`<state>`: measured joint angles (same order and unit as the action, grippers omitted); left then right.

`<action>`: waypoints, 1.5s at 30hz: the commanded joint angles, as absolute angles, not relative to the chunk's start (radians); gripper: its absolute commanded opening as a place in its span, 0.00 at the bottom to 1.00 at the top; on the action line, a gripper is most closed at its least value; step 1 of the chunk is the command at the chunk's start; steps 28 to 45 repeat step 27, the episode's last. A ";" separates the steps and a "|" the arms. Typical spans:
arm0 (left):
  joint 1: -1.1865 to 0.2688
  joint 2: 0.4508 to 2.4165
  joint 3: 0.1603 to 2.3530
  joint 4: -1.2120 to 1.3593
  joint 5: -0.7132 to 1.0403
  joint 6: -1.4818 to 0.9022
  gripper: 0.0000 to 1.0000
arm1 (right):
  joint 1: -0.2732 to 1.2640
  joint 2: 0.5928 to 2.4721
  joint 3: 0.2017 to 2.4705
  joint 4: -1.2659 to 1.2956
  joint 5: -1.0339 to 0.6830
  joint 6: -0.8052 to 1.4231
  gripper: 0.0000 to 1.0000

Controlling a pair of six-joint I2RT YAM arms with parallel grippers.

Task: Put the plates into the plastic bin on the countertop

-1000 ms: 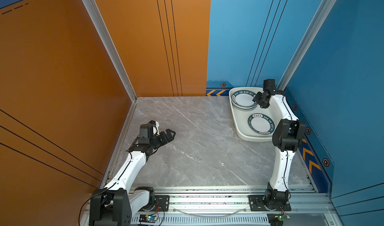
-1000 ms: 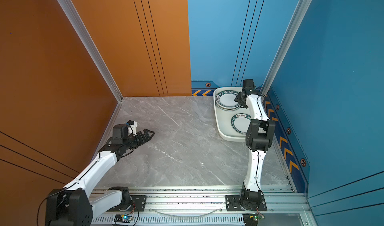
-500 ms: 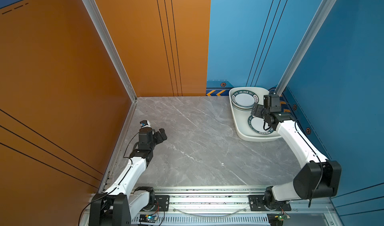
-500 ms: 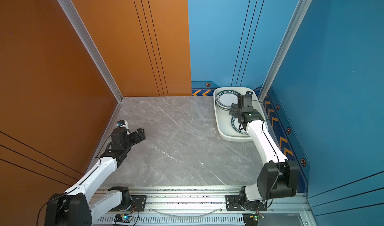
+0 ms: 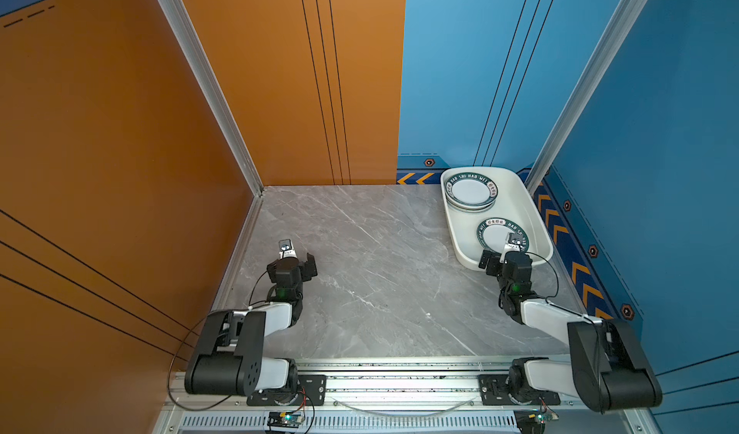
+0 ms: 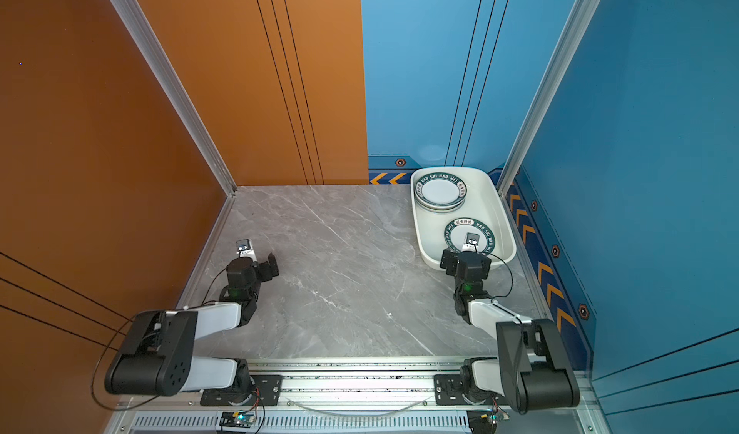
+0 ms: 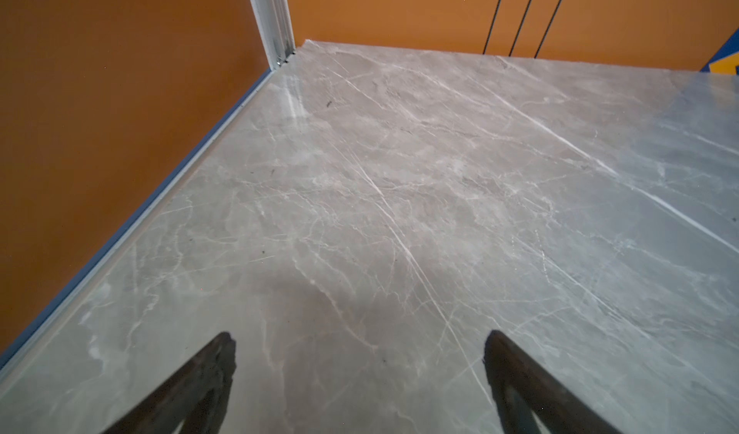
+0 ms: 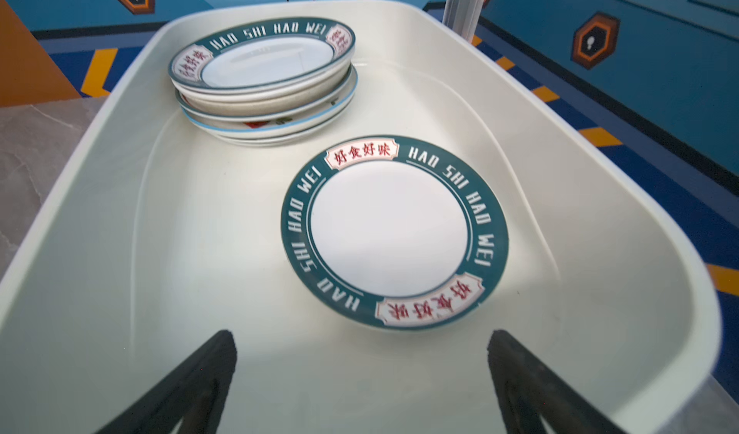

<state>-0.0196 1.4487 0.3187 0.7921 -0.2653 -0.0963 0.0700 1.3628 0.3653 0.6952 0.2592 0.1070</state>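
The white plastic bin stands at the back right of the grey marble countertop. Inside it, a stack of plates with a green-lettered one on top fills the far end. A single green-rimmed plate lies flat at the near end. My right gripper hovers open and empty over the bin's near rim. My left gripper is open and empty above bare countertop at the left.
An orange wall with an aluminium corner post runs close along the left gripper's side. Blue walls close in behind and to the right of the bin. A metal rail carrying both arm bases crosses the front edge.
My right gripper has drawn back from the far stack to the bin's near end, and its arm has folded low. The left arm has pulled back toward the front left.
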 commanded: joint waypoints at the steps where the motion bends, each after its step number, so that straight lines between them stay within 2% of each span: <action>1: -0.015 1.585 0.337 1.045 -0.188 -0.025 0.98 | 0.061 1.475 0.340 0.892 0.267 0.068 1.00; 3: -0.015 1.529 0.355 0.912 -0.181 -0.031 0.98 | 0.048 1.555 0.306 1.055 0.277 0.084 1.00; 5: -0.020 1.556 0.361 0.953 -0.201 -0.028 0.98 | 0.035 1.514 0.338 0.920 0.254 0.098 1.00; 9: -0.038 1.560 0.373 0.930 -0.217 -0.009 0.98 | 0.043 1.525 0.368 0.882 0.255 0.084 1.00; 20: -0.067 1.557 0.371 0.928 -0.206 0.027 0.98 | 0.046 1.528 0.366 0.895 0.260 0.083 1.00; 24: -0.036 1.559 0.387 0.902 -0.163 0.007 0.98 | 0.046 1.528 0.365 0.894 0.260 0.083 1.00; 45: -0.038 1.557 0.385 0.902 -0.166 0.006 0.98 | 0.046 1.529 0.364 0.894 0.260 0.082 1.00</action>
